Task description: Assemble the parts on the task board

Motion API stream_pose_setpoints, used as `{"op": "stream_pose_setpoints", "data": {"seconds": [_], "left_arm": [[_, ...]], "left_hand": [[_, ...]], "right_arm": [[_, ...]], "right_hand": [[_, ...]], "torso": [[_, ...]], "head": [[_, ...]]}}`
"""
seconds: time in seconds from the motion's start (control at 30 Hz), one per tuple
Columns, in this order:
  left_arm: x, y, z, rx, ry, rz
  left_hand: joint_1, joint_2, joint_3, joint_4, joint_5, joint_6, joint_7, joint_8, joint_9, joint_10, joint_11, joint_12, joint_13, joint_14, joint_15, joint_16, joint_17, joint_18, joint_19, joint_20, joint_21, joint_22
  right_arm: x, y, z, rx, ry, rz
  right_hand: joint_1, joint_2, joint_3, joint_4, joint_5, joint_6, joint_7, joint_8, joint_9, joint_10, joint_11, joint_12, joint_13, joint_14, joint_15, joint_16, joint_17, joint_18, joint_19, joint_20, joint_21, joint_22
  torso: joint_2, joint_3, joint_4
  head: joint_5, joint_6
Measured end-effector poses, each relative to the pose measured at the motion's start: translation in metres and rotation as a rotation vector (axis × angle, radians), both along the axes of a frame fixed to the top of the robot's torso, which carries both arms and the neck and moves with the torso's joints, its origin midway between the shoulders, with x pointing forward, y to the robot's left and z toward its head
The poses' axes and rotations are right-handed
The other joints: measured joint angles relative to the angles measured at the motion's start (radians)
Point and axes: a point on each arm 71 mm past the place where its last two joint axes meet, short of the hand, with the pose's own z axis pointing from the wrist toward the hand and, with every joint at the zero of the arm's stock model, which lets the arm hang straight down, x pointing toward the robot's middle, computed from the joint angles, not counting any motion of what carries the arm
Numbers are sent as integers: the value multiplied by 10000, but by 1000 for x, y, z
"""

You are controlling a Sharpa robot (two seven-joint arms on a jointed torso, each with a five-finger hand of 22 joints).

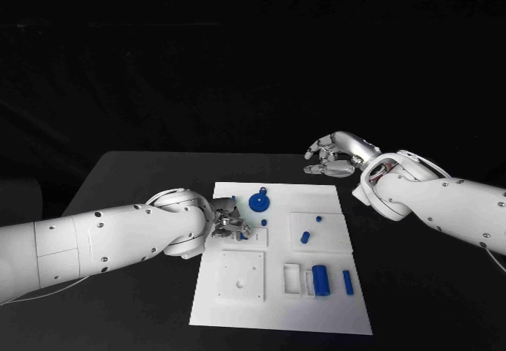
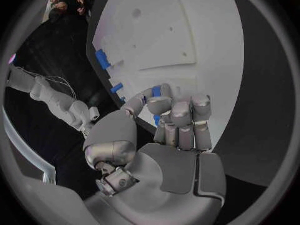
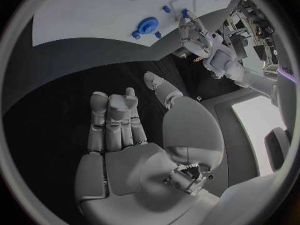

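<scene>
The white task board lies in the middle of the black table. My left hand hovers over the board's left edge and pinches a small blue part in curled fingertips; the same blue part peeks out between those fingers. On the board lie a round blue disc, a short peg, a thick cylinder and a slim bar. My right hand hangs over bare table beyond the board's far right corner, holding nothing, thumb apart from its fingers.
A raised square white plate with holes sits on the board's near left, with rectangular slots beside it. Black table surrounds the board on all sides. The blue disc and my left hand appear in the right wrist view.
</scene>
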Motion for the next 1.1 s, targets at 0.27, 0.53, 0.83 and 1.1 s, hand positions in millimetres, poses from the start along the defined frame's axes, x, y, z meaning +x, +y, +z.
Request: {"op": "stream_pose_setpoints", "data": {"seconds": [0.27,0.53,0.83,1.1], "left_arm": [[2,-1,0,91,64,-54],[5,-3,1,244,191,-170],[7,-5,2,405,328,-284],[7,-5,2,416,461,-305]], "left_hand": [[-20,-8,88,-87,-18,37,-37,49,-3,0,0,39,-45,19,-15,0,0,-1,0,0,0,13],[93,-121,166,-148,-54,64,-63,8,4,0,1,39,-81,35,0,0,-2,-1,0,0,0,22],[200,-227,286,-155,-135,68,-65,5,1,-1,2,39,-136,18,-17,0,-2,0,0,0,0,31],[200,-227,301,-149,-173,72,-70,-33,-29,-2,3,39,-156,15,-21,0,-16,-1,0,0,0,30]], "right_arm": [[0,1,0,-22,14,16],[0,1,0,-47,38,34],[1,3,-1,-73,66,73],[1,3,-1,-97,91,76]], "right_hand": [[0,0,0,0,0,0,0,0,0,1,1,0,0,0,0,0,-1,0,-1,1,0,-1],[0,0,0,0,2,0,0,0,0,2,2,0,1,1,1,0,-2,0,-1,1,0,8],[0,0,0,0,38,0,0,0,0,17,17,0,1,2,2,0,-2,0,-1,1,1,7],[0,0,0,0,38,0,0,0,0,18,17,0,1,15,15,0,6,1,-1,1,1,7]], "torso": [[1,-1,-5],[0,-1,-5],[1,-1,-5],[1,-1,-4]], "head": [[1,13],[-12,9],[-17,8],[-18,19]]}}
